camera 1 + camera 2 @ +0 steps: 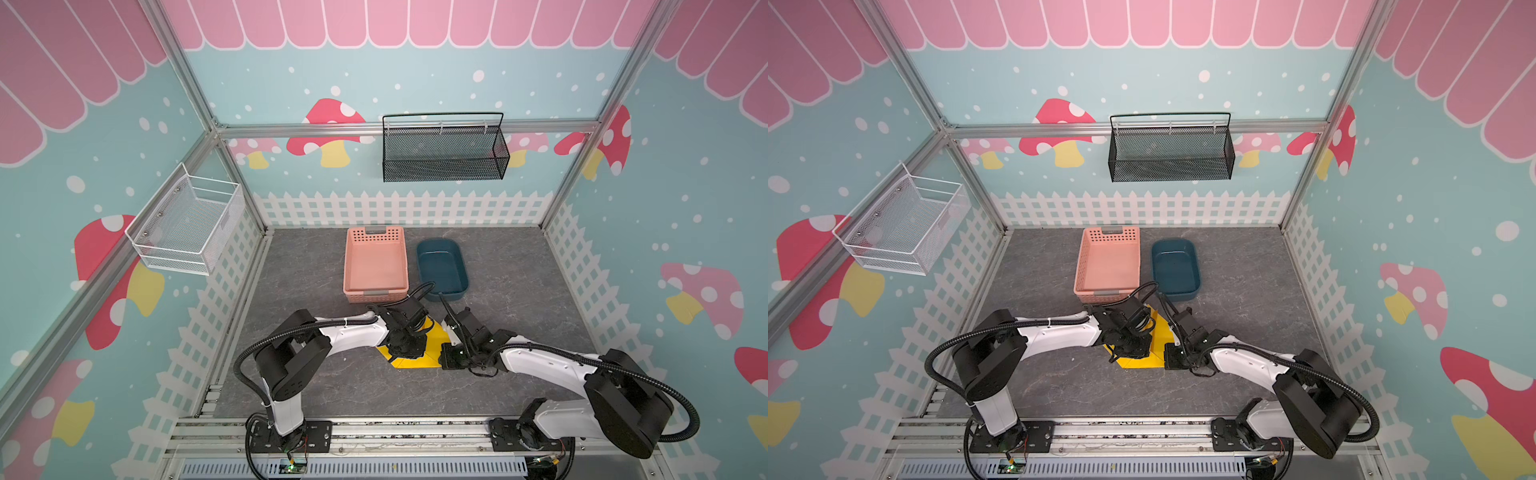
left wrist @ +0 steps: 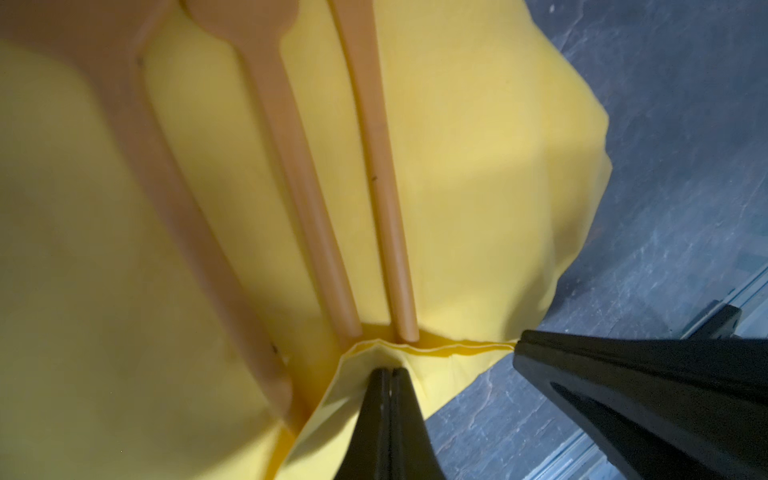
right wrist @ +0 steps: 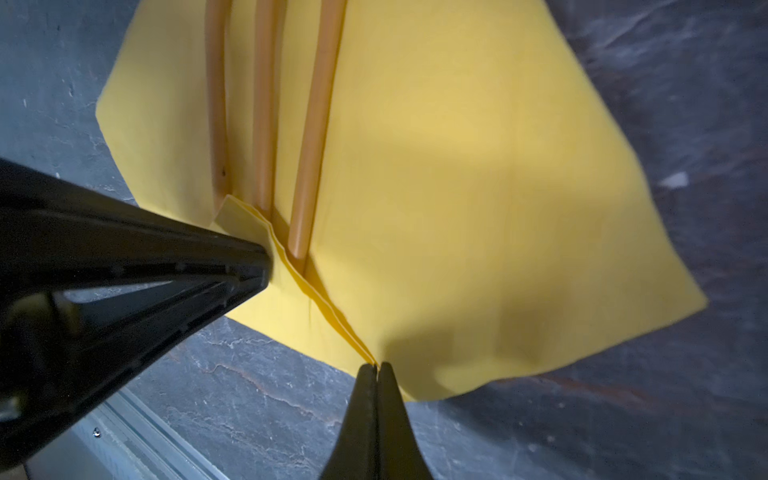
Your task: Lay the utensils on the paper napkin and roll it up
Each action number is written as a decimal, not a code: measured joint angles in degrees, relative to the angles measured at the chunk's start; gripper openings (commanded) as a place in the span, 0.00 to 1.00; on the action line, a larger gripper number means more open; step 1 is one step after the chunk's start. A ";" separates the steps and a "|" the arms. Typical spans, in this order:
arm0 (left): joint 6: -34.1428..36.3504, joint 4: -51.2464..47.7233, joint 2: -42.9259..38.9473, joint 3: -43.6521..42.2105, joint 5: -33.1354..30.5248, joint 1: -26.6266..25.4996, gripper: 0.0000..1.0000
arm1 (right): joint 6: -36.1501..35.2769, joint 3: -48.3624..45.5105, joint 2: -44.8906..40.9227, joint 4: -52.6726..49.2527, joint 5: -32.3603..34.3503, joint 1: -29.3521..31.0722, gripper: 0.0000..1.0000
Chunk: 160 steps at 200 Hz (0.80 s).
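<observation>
Pinching the near edge of the thin bright yellow paper napkin [image 2: 478, 166] with the left gripper [image 2: 390, 372], jaws pressed tight on a small folded lip of paper. Clamping the same edge a little further along with the right gripper [image 3: 376, 368], likewise closed on the sheet. Holding that edge raised off the grey stone-patterned tabletop [image 3: 249, 395], in front of the pink perforated plastic basket [image 1: 375, 239]. Cradling the three slim orange-brown wooden utensils [image 2: 382, 187] side by side on the sheet, handle ends right against the raised fold. Judging the paper as light, limp and easily torn (the utensils as stiff, smooth, prone to sliding), so favouring a hold right at the edge, close by the handle ends, and rolling gently.
</observation>
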 measured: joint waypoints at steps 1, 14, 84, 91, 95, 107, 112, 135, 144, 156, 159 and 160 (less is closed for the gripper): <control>0.00 0.00 0.00 0.00 0.00 0.00 0.00 | 0.00 0.00 0.07 0.00 0.00 0.00 0.04; 0.00 0.00 0.00 -0.02 0.00 0.00 0.00 | 0.00 -0.07 1.22 0.00 -0.04 0.00 0.04; -0.37 0.02 0.00 -0.02 0.00 0.00 0.00 | -0.11 -0.11 -2.75 -0.81 1.07 -0.35 0.04; -0.39 0.02 0.00 -0.02 0.00 0.00 0.00 | -0.13 -0.11 -3.30 -0.79 1.27 -0.44 0.04; -0.39 0.02 0.00 -0.02 0.00 0.00 0.00 | -0.15 -0.13 -3.43 -0.74 1.29 -0.50 0.04; -0.39 0.04 0.00 -0.04 0.00 0.00 0.00 | -0.24 -0.37 -3.54 -0.31 1.22 -0.74 0.04; -0.39 0.04 0.00 -0.04 0.00 0.00 0.00 | -0.37 -0.63 -3.43 0.00 1.16 -0.83 0.04; -0.39 0.15 0.00 -0.04 0.00 0.00 0.00 | -0.63 -1.38 -1.66 0.31 0.70 -1.09 0.04; -0.42 0.17 0.00 -0.04 0.00 0.00 0.00 | -0.66 -1.64 -1.16 0.28 0.66 -1.11 0.04; -0.42 0.17 0.00 -0.04 0.00 0.00 0.00 | -0.66 -1.79 -1.16 0.28 0.44 -1.31 0.04; -0.42 0.20 0.00 -0.04 0.00 0.00 0.00 | -0.66 -1.79 -1.18 0.28 0.33 -1.40 0.04; -0.42 0.20 0.00 -0.04 0.00 0.00 0.00 | -0.66 -1.79 -1.18 0.31 0.28 -1.40 0.04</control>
